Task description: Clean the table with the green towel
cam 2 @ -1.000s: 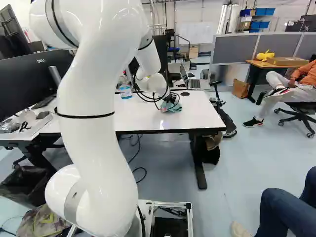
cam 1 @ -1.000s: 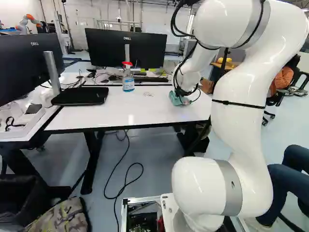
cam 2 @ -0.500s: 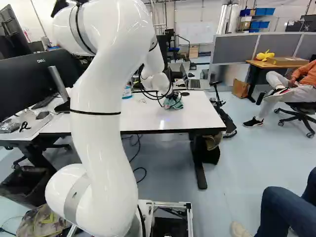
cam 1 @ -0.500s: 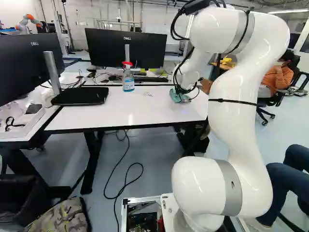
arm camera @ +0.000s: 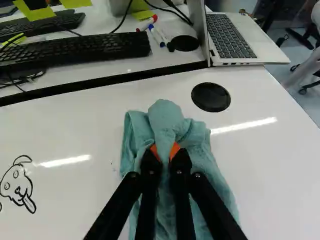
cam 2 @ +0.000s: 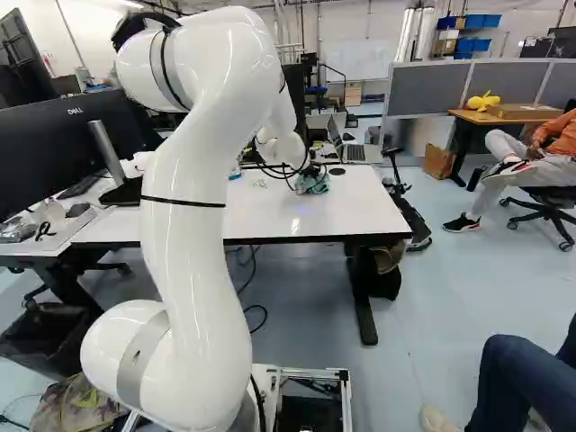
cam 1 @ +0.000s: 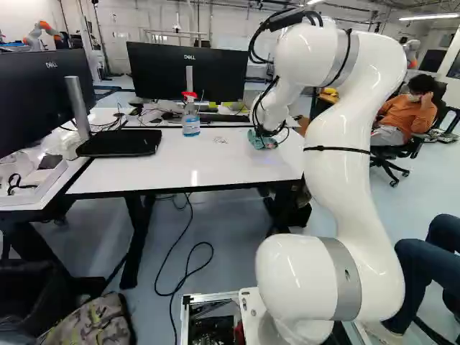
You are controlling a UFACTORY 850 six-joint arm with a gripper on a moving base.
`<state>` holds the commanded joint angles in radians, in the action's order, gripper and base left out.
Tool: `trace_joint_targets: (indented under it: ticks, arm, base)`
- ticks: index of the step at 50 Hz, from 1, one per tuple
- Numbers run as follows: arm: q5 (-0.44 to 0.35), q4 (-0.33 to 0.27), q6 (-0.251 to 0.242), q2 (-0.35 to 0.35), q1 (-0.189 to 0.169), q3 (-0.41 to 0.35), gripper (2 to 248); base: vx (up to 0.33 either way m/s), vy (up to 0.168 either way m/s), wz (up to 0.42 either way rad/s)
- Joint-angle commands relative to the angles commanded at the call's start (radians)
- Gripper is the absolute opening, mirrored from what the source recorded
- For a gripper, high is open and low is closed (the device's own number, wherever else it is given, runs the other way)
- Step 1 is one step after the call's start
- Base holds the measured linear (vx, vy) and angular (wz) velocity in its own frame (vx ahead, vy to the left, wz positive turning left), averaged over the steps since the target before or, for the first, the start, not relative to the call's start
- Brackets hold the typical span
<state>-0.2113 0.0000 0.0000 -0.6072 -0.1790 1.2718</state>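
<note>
And there's the gripper (cam 2: pixel 315 171), out at the end of the white arm (cam 2: pixel 193 225), and it has the green towel (arm camera: pixel 167 117) pinched! A bunched ridge of cloth runs up between the two fingers, an orange pad (arm camera: pixel 154 151) pressing from each side. The fingers stand narrow, with just that fold between them.

Look at how the towel sits around the gripper (arm camera: pixel 166 152): one rounded lump pokes out ahead of the fingertips, creased folds flare to both sides, and the rest runs back beneath the black fingers, spread over the white bench (arm camera: pixel 75 125). In the left base view, the pair are over at the bench's right-hand end, toward the far edge.

Just ahead of the towel, off to one side, a round black disc (arm camera: pixel 211 97) lies flat, apart from the cloth. Out on the other side, well apart, there's a cartoon face (arm camera: pixel 19 187) drawn in black line, the cloth clear of it. The spray bottle (cam 1: pixel 190 123) with the red top stands left of the towel in the left base view, and beyond the bench's dark far edge come an open laptop (arm camera: pixel 232 37) and a black keyboard (arm camera: pixel 75 51).
</note>
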Motion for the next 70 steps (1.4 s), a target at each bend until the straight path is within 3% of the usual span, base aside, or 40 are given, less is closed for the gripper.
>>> trace_joint_targets:
  ticks: [27,51,70]
  arm:
    - [0.0,0.0,0.0,-0.021,0.066,0.029,37]
    - [0.01,0.0,0.0,0.015,0.066,0.02,37]
    - [0.112,0.0,0.0,0.057,0.066,0.011,37]
  base:
    - [0.0,0.0,0.0]
    - [0.0,0.0,0.0]
    - [0.0,0.0,0.0]
